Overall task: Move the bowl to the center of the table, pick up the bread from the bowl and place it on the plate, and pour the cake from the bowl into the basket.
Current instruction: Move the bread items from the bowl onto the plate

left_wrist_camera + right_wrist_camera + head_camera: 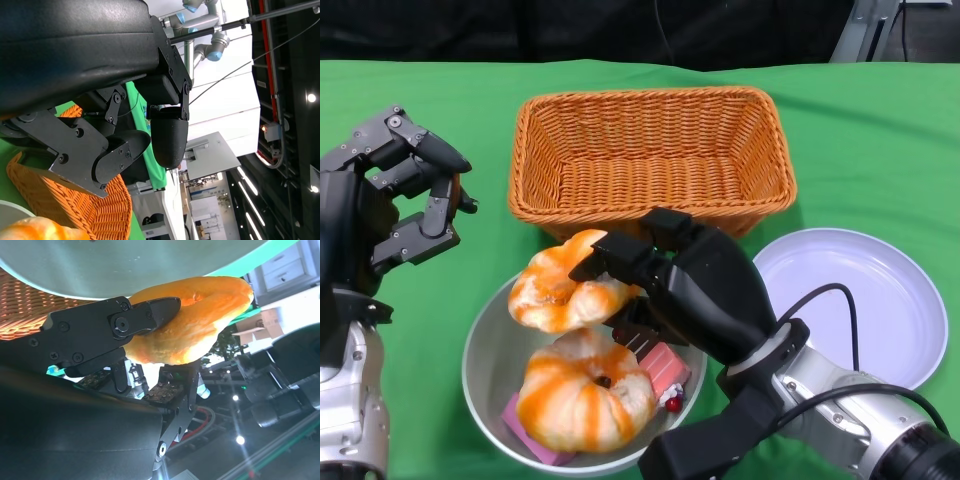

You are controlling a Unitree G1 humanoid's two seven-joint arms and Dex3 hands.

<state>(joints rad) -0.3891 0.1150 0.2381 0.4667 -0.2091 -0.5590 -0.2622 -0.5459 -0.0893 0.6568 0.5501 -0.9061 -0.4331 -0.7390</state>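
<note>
A silver bowl [480, 345] sits near the table's front edge, just in front of the wicker basket [650, 150]. In it lie an orange-striped bread [585, 400] and a pink cake slice [667, 366]. My right hand [690, 285] grips a second orange-striped bread [558, 288] and holds it lifted above the bowl's far rim. The right wrist view shows that bread [200, 325] pinched between black fingers [110, 330]. The white plate [880, 300] lies to the right of my right hand. My left hand [400, 190] hovers left of the bowl with its fingers closed, holding nothing.
The table is covered in green cloth [880, 130]. The basket [100, 210] holds nothing and stands close behind the bowl. A black cable [830, 295] loops from my right forearm over the plate's near edge.
</note>
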